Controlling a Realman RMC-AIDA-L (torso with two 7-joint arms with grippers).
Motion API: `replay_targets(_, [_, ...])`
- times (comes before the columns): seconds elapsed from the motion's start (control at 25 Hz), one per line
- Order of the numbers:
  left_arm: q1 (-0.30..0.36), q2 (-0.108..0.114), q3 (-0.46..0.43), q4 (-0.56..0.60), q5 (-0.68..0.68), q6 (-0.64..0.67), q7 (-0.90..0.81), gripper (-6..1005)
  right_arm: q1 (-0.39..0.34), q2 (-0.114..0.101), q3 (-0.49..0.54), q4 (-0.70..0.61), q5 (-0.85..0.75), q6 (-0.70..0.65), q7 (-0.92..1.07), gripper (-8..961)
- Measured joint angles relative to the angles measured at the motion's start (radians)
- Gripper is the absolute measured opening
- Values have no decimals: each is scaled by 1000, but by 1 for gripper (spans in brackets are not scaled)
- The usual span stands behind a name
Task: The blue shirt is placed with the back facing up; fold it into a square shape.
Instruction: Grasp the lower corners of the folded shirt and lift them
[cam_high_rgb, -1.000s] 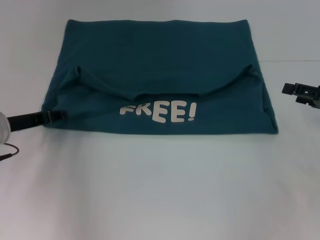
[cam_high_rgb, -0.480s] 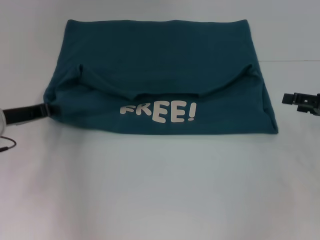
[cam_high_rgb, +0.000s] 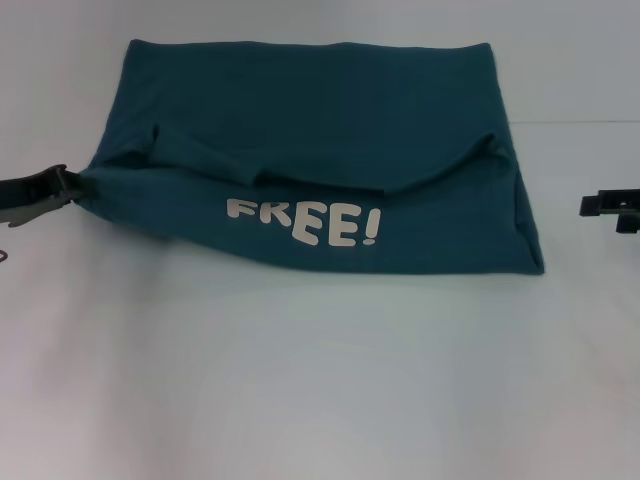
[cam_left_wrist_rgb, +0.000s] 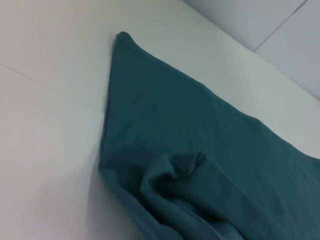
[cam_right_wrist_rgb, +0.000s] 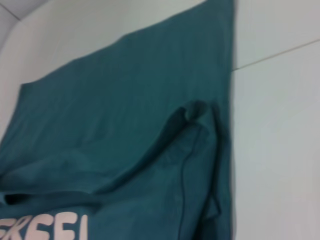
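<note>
One shirt (cam_high_rgb: 310, 150) lies mid-table, folded, teal, white "FREE!" facing up near six o'clock. Left gripper (cam_high_rgb: 68, 185) pinches its nine o'clock corner; right gripper (cam_high_rgb: 600, 206) at three o'clock, apart, empty, whether open or closed unclear.

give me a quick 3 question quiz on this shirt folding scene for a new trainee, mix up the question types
1. True or false: the white "FREE!" lettering shows on the folded-over near part of the blue shirt.
2. Multiple choice: where is the left gripper?
A. at the shirt's left edge
B. above the shirt's middle
C. out of view
3. Short answer: is the right gripper touching the shirt?

Key:
1. True
2. A
3. No; it sits apart from the shirt's right edge, over the white table.
</note>
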Motion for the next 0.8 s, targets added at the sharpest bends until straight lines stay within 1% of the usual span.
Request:
replay_targets(0.12, [-10, 2, 0, -18, 0, -10, -5, 36, 39, 9, -1, 23, -67, 22, 39, 786])
replay_targets(0.2, [-21, 5, 1, -37, 0, -10, -5, 35, 59, 16, -1, 39, -81, 27, 40, 786])
replay_targets(0.28, [-27, 6, 4, -47, 0, -5, -5, 35, 81, 28, -1, 53, -82, 32, 29, 786])
replay_targets(0.44, [-29, 1, 8, -49, -1, -4, -5, 35, 111, 57, -18, 64, -90, 63, 19, 786])
replay_targets(0.48, [-29, 0, 8, -49, -2, -4, -4, 35, 116, 61, -25, 71, -91, 73, 19, 785])
replay_targets(0.64, [-30, -2, 8, -49, -7, -3, -3, 35, 131, 68, -39, 109, -92, 105, 19, 785])
replay_targets(0.8, [-33, -4, 9, -50, -7, -3, -3, 34, 139, 73, -62, 133, -93, 137, 22, 749])
